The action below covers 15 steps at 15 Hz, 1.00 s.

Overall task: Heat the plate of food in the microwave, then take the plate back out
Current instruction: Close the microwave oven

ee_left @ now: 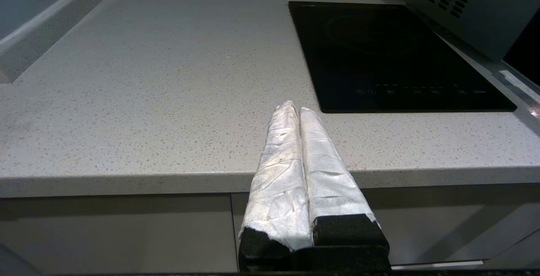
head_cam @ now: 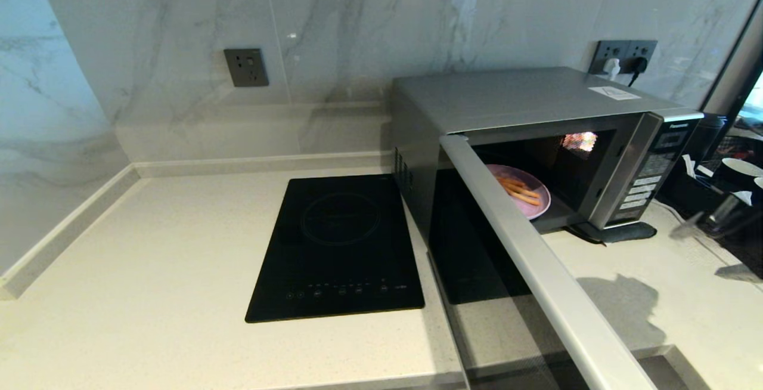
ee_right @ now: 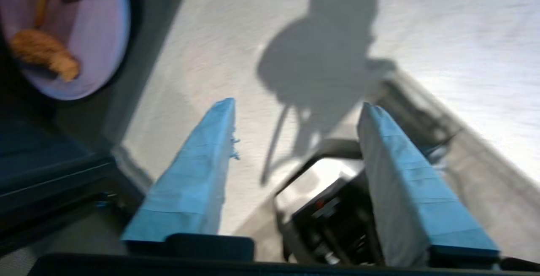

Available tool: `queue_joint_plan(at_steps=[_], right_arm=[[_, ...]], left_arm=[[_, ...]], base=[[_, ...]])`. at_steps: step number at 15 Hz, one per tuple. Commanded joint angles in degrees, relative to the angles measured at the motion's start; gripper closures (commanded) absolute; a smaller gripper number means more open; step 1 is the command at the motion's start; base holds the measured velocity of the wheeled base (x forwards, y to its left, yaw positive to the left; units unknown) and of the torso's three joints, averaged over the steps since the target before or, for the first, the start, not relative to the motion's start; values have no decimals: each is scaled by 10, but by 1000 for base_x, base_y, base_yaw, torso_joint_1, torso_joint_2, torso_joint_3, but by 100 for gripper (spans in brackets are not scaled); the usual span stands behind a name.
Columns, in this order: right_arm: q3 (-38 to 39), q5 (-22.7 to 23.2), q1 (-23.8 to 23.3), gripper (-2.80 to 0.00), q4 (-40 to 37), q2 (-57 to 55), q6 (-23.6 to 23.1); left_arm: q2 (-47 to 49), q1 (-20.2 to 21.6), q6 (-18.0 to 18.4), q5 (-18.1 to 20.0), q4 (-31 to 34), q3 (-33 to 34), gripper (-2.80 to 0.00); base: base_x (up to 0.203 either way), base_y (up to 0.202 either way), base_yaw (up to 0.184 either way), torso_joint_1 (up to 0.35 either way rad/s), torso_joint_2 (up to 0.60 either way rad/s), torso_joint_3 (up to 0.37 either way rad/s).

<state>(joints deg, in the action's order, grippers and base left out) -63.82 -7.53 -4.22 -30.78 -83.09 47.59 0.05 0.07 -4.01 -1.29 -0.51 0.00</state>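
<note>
The silver microwave [head_cam: 524,98] stands at the back right of the counter, its door [head_cam: 536,271] swung wide open toward me. Inside sits the lilac plate of food [head_cam: 532,182] with fries on it, its left part hidden behind the door's top rail. The right wrist view shows the plate [ee_right: 84,35] with a fried chunk and fries. My right gripper [ee_right: 297,103], with blue-wrapped fingers, is open and empty above the counter in front of the microwave, apart from the plate. My left gripper [ee_left: 295,107], wrapped in white, is shut and empty at the counter's front edge.
A flat black induction hob [head_cam: 340,247] lies in the counter left of the microwave. Dark cups and containers [head_cam: 733,175] crowd the far right. Wall sockets [head_cam: 245,67] sit on the marble back wall. The open door sticks out past the counter's front edge.
</note>
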Motion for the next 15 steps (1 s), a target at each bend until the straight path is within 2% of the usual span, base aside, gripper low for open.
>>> queue_joint_plan(at_steps=[1,4,6,10,13,15], right_arm=[[55,-46,-22,0,-2,115,-15],[50,-101,-23,0,-1,162,-47],[33,-105,3,0,-1,188,-78],[-74,-105,60,0,-15,198,-85],[-126,-89,158,0,-41,199,-110],[-149,-39,214,0,-47,199,-125]], left_arm=[[0,0,0,0,0,0,0],[0,0,0,0,0,0,0],[0,0,-1,0,0,0,0],[0,0,-1,0,0,0,0],[0,0,0,0,0,0,0],[0,0,0,0,0,0,0]], base=[[0,0,0,0,0,0],[0,0,0,0,0,0],[0,0,0,0,0,0],[0,0,0,0,0,0],[0,0,0,0,0,0],[0,0,0,0,0,0]])
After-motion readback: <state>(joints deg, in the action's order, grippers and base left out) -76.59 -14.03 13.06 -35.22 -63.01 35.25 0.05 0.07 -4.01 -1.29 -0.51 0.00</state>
